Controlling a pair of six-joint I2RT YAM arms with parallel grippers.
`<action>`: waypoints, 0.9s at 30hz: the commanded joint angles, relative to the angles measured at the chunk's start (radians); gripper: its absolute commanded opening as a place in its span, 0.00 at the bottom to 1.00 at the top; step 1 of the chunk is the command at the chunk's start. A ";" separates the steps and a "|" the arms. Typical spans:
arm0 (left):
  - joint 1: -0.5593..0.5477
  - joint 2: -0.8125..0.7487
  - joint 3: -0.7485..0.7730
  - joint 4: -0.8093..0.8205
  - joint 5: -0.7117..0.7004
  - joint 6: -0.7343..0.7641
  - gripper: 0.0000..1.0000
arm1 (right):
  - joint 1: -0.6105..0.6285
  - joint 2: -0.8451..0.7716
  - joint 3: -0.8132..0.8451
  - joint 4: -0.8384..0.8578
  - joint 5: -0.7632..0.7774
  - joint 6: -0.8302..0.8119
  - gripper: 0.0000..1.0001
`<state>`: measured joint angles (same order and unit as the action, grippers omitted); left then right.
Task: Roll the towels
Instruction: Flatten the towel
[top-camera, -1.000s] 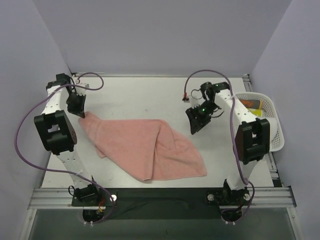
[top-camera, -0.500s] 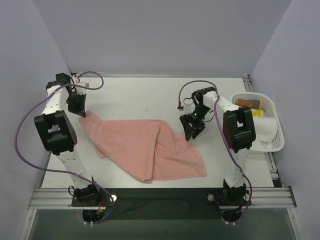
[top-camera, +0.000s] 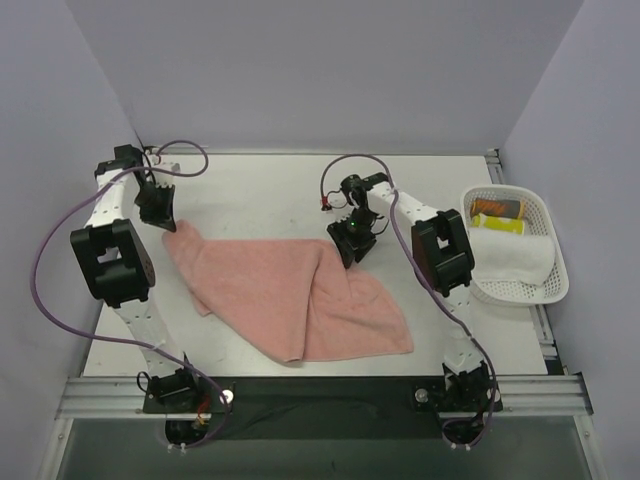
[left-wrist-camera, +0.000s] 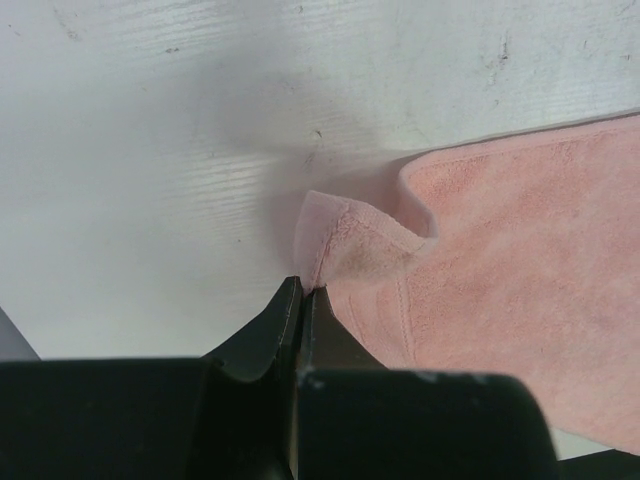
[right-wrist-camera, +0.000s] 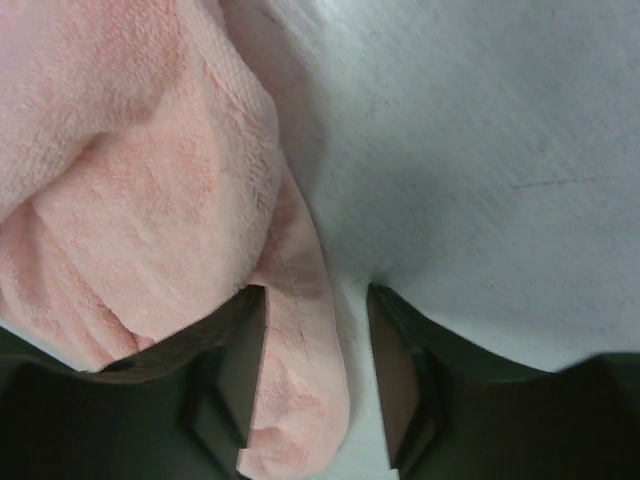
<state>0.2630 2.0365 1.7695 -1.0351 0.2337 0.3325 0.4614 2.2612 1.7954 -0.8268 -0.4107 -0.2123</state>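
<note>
The salmon-pink towel (top-camera: 300, 295) lies crumpled and partly folded across the middle of the table. My left gripper (top-camera: 160, 215) is at its far left corner, shut on the towel's corner (left-wrist-camera: 335, 245), which shows pinched between the fingers in the left wrist view. My right gripper (top-camera: 350, 243) is open over the towel's far right edge, and a fold of the pink towel (right-wrist-camera: 295, 380) lies between its spread fingers. The white towel (top-camera: 515, 258) lies rolled in the basket at the right.
A white mesh basket (top-camera: 553, 240) stands at the table's right edge, holding the white towel plus an orange item (top-camera: 497, 207) and a yellow item (top-camera: 497, 224). Walls close in on the left, back and right.
My right gripper has moved left from near the basket to the towel's far right edge. The left gripper has stayed at the towel's corner.
</note>
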 joint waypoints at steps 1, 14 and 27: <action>-0.004 -0.006 0.041 0.021 0.027 -0.015 0.00 | 0.020 0.028 0.004 -0.020 0.039 0.014 0.41; -0.001 0.048 0.102 0.023 -0.008 0.007 0.00 | -0.246 -0.403 -0.451 -0.051 0.119 -0.111 0.00; -0.004 0.082 0.094 0.009 -0.022 0.063 0.00 | -0.288 -0.413 -0.454 -0.101 0.104 -0.147 0.32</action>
<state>0.2626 2.1258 1.8374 -1.0351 0.1963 0.3725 0.1940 1.8168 1.2594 -0.8810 -0.3035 -0.3786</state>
